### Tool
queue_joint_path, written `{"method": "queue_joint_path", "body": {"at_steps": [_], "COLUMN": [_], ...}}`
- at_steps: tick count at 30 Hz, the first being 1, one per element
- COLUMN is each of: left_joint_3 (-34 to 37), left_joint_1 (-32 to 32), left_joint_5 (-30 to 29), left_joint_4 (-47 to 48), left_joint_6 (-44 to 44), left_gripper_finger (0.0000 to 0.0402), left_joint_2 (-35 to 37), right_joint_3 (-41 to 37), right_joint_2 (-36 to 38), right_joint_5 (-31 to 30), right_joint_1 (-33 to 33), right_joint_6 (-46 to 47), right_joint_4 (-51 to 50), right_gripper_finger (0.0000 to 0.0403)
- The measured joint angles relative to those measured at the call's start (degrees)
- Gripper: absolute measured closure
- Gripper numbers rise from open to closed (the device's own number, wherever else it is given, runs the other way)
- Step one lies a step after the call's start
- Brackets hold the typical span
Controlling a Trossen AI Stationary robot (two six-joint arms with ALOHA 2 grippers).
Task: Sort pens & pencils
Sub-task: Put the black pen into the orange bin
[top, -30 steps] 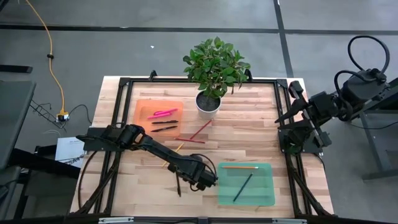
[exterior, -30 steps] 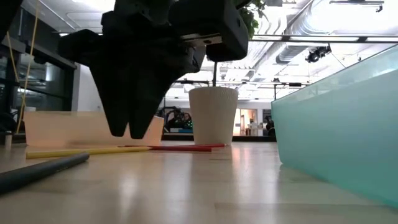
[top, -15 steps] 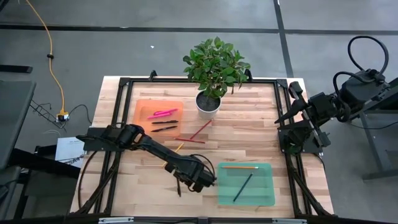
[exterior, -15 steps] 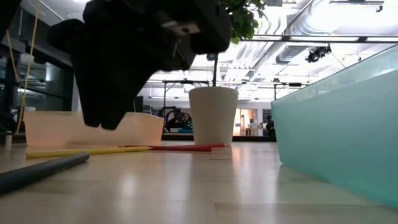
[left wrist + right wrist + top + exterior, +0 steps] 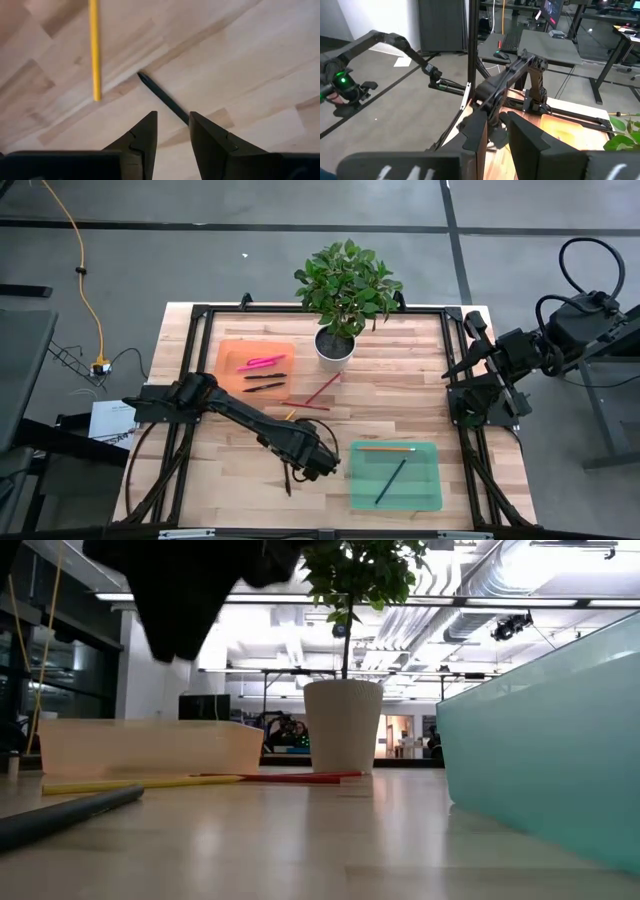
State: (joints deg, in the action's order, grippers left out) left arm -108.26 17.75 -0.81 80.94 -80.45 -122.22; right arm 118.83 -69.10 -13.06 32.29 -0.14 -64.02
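Left hand, fingers spread, hovers over a dark pen lying diagonally, tip pointing away.

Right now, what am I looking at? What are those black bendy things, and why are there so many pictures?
They are two robot arms at a wooden table. Four cameras look at once: one from above, one at table height, one on each wrist. The robot sorts pens and pencils. The orange tray holds pink and dark pens; the green tray holds two pencils. A plant stands at the back. More pencils lie loose in the middle. The left gripper hangs over a dark pen, jaws open on either side of it, holding nothing. A yellow pencil lies nearby. The right gripper waits at the table's right edge, empty.
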Motion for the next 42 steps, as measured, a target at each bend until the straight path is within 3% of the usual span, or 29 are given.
{"method": "queue_joint_path", "body": {"at_steps": [12,16,22,28,34,42], "left_joint_3": [-0.07,0.41,7.28,16.60,27.14,31.10], "left_joint_1": [1.95,3.01,5.37,8.29,8.46,8.51], "left_joint_5": [-12.50,-9.25,-0.15,4.69,6.15,1.88], "left_joint_4": [5.26,9.41,8.99,-0.72,-16.55,-21.17], "left_joint_6": [-1.00,-0.84,-1.38,-7.54,-14.30,-22.79], "left_gripper_finger": [0.0300,0.0300,0.0300,0.0300,0.0300,0.0300], "left_joint_2": [9.22,10.54,13.08,15.84,18.45,18.49], "right_joint_3": [-0.02,-0.02,-0.07,-0.07,-0.07,-0.07], "right_joint_2": [-0.18,-0.78,-1.75,-2.26,-2.80,-3.34], "right_joint_5": [-0.39,-1.41,-1.69,-1.75,-1.75,-1.40], "right_joint_1": [-0.01,-0.01,-0.01,-0.01,-0.42,-0.43], "right_joint_6": [0.09,0.22,0.07,-0.33,-0.71,-0.33], "right_joint_4": [1.11,1.00,0.82,1.03,1.43,1.26], "right_gripper_finger": [0.0336,0.0336,0.0336,0.0336,0.0336,0.0336]}}
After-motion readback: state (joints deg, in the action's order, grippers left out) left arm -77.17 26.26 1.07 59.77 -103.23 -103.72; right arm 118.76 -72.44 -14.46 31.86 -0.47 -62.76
